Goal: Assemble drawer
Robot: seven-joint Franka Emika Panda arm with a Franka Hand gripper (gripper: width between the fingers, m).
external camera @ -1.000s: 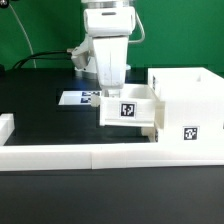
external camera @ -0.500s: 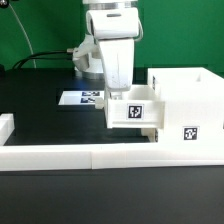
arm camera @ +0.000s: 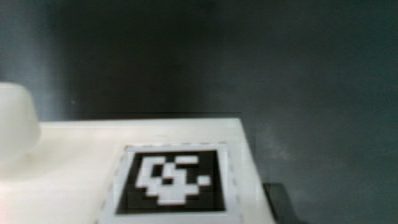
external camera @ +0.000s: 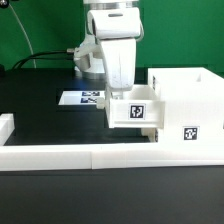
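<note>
The large white open-fronted shell (external camera: 188,98) of the drawer stands at the exterior view's right, with a tag on its front. My gripper (external camera: 122,96) reaches down into a small white tray (external camera: 135,112) and is shut on its wall. It holds the tray at the shell's side towards the exterior view's left, touching or just entering it. The tray's tag faces the camera. In the wrist view the tray's white wall and tag (arm camera: 173,180) fill the lower part, with one white finger (arm camera: 279,203) beside it. A second tray is shut in the shell below, its knob showing.
The marker board (external camera: 80,98) lies flat on the black table behind the tray. The long low white border wall (external camera: 90,155) runs along the front, with a short white block (external camera: 5,128) at the exterior view's left. A green backdrop stands behind.
The gripper has carried the tray towards the exterior view's right, closer to the shell. It has hardly moved in the last half second.
</note>
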